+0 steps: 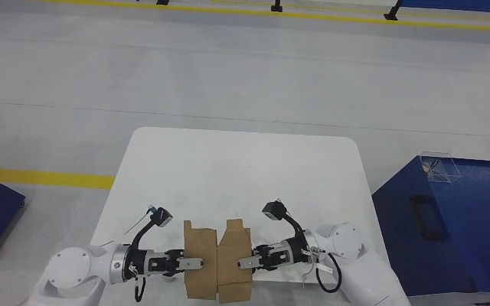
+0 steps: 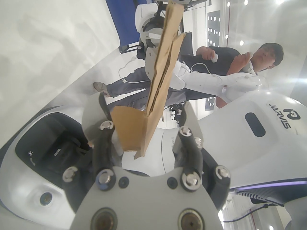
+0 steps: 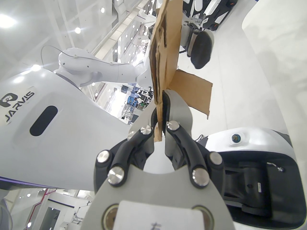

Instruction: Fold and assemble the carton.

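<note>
Carton (image 1: 218, 264), mostly flat, is held in the air above the desk's (image 1: 237, 168) near side. The right claw (image 3: 160, 113) is clamped on one rim, while the left claw (image 2: 144, 113) is spread around the opposite edge. Opening seems barely begun; next, the left must pinch and pull.

brown flattened corrugated-cardboard carton (image 1: 218, 283) ×1 | white rounded-corner table (image 1: 237, 168) ×1 | black-fingered grippers ×2: left gripper (image 1: 195, 263), right gripper (image 1: 245, 262) | blue boxy units ×2: large blue unit (image 1: 429, 237), blue unit at the frame edge (image 1: 8, 210) | clear plastic box (image 1: 439, 164) ×1
</note>
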You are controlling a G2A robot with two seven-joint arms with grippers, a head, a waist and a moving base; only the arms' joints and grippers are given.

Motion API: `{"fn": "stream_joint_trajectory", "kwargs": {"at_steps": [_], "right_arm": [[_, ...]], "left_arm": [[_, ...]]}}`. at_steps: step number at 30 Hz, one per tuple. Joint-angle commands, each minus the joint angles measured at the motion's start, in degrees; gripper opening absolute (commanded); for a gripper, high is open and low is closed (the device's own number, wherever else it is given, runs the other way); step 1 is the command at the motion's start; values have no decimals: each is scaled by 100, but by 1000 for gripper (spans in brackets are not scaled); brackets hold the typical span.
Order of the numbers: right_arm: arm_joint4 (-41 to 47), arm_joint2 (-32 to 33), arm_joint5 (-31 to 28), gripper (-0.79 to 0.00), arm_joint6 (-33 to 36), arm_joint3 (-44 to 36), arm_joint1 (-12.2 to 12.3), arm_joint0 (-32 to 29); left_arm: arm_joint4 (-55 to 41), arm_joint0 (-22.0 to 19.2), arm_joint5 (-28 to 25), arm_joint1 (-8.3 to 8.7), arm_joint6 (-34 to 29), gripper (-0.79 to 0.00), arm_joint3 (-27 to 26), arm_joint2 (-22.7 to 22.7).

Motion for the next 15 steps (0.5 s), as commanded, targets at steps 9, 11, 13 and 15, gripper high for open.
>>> {"fn": "stream_joint_trajectory", "kwargs": {"at_steps": [9,11,13,15], "right_arm": [[3,-21,-39,0,-39,-1,15,-1],[3,-21,-39,0,-39,-1,15,-1],[3,-21,-39,0,-39,-1,15,-1],[3,-21,-39,0,-39,-1,15,-1]], "left_arm": [[-222,-4,18,20,-166,-785,25,23],[-222,-4,18,20,-166,-785,25,23],[-222,-4,18,20,-166,-785,25,23],[-222,-4,18,20,-166,-785,25,23]]}}
